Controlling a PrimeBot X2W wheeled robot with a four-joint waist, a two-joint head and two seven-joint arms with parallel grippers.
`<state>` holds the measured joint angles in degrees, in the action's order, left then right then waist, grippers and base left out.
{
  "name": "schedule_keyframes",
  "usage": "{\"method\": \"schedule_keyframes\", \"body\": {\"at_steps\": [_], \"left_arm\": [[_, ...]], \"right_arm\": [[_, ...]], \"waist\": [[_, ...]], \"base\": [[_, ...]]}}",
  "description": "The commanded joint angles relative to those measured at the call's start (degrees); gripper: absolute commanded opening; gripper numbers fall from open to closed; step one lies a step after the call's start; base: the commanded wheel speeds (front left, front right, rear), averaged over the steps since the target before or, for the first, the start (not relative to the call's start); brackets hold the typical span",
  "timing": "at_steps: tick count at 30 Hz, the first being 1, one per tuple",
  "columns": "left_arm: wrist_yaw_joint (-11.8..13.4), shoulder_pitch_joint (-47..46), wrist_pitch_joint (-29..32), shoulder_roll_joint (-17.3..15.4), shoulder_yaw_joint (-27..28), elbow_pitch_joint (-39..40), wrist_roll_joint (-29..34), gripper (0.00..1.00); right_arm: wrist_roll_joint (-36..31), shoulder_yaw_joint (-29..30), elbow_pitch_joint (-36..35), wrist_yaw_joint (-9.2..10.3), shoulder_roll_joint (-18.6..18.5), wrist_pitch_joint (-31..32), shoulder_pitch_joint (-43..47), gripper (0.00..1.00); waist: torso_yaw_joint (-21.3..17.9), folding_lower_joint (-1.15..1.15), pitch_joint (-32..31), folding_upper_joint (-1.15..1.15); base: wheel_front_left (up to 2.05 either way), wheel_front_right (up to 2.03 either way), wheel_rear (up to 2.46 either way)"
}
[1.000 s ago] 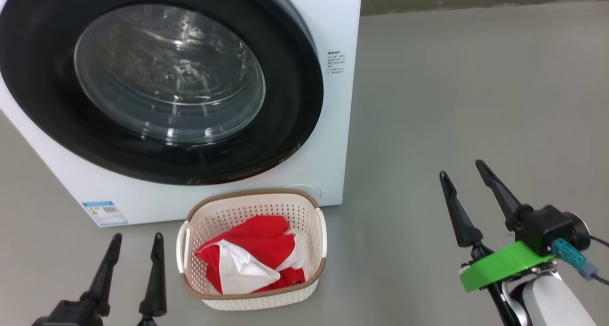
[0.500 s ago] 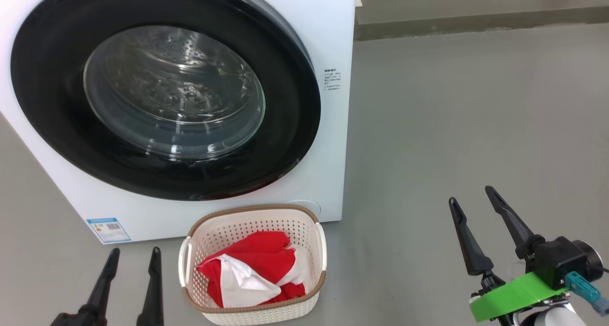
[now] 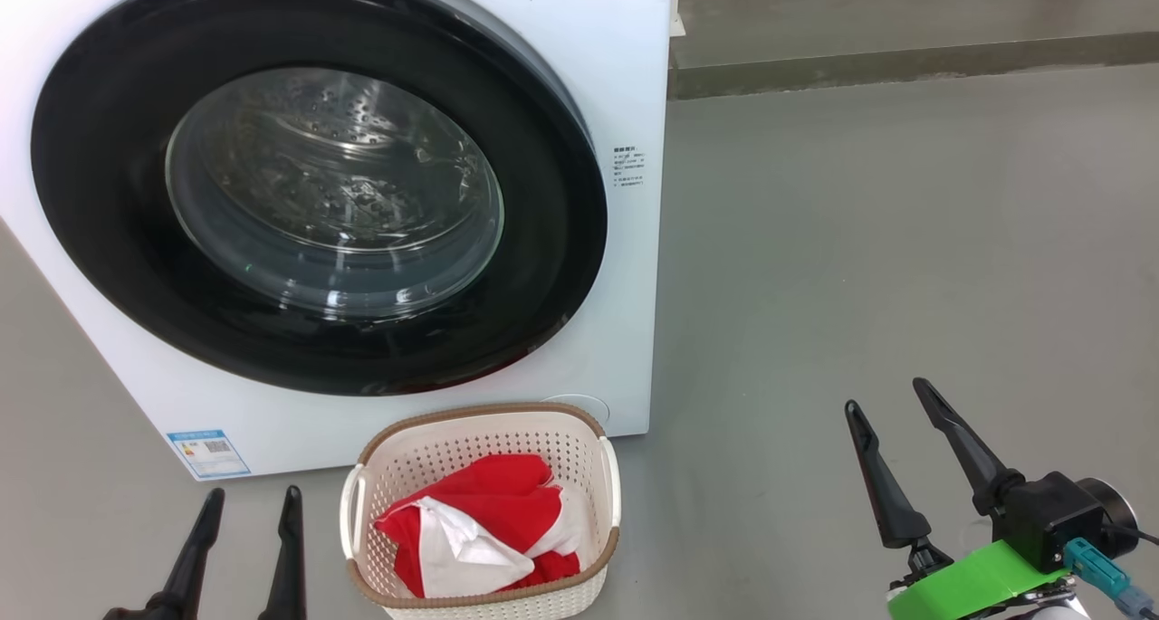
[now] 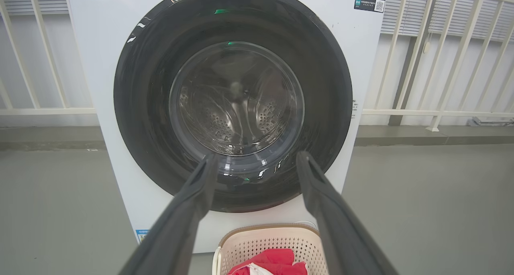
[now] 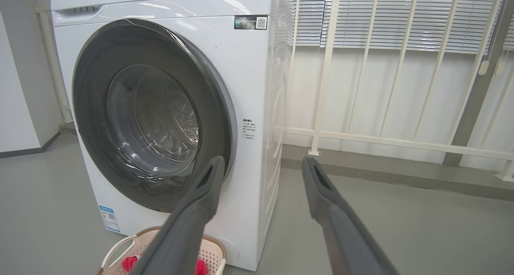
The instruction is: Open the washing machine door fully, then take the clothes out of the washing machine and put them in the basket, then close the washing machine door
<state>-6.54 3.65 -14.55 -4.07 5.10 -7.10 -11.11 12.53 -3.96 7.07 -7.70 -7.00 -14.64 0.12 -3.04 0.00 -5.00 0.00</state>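
Head view: the door (image 3: 561, 240) is closed, clothes (image 3: 507, 511) lie in the basket (image 3: 480, 414); my left gripper (image 3: 253, 493) and right gripper (image 3: 886, 396) gape empty.

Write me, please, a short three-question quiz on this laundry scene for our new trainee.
1. True or false: the washing machine door is shut.
2. Where do the clothes lie? A: in the drum. B: in the basket. C: on the floor.
3. Fill in the word: the left claw and the right claw both stand ____, holding nothing.

Key: 1 true; 2 B; 3 open.
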Motion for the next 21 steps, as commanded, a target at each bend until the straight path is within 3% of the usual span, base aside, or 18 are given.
{"method": "schedule_keyframes", "body": {"at_steps": [1, 9, 10, 21], "left_arm": [[-0.1, -1.3, -0.4, -0.7, 2.0, 1.1, 0.1, 1.00], [0.0, -1.4, -0.4, -0.8, 1.8, 0.5, 0.1, 1.00], [0.0, 0.0, 0.0, 0.1, 0.0, -0.9, 0.0, 0.00], [-0.1, 0.2, 1.9, 1.3, 0.0, -4.2, -4.5, 0.00]], "right_arm": [[-0.4, -1.3, -1.3, 0.21, -0.6, -0.4, -0.8, 1.00], [-0.7, -1.3, -0.8, 0.21, -0.6, -0.4, -0.8, 1.00], [0.0, -0.2, 0.7, -0.01, 0.0, 0.0, 0.0, 0.00], [4.6, -0.1, 3.8, 0.00, 0.9, 1.2, 1.3, 0.00]], "waist": [[0.0, 0.00, 0.0, 0.00], [0.1, 0.00, -0.1, 0.00], [0.1, 0.00, -0.1, 0.00], [0.3, 0.13, 0.1, 0.00]], "base": [[0.00, 0.00, 0.00], [0.00, 0.00, 0.00], [0.00, 0.00, 0.00], [0.00, 0.00, 0.00]]}}
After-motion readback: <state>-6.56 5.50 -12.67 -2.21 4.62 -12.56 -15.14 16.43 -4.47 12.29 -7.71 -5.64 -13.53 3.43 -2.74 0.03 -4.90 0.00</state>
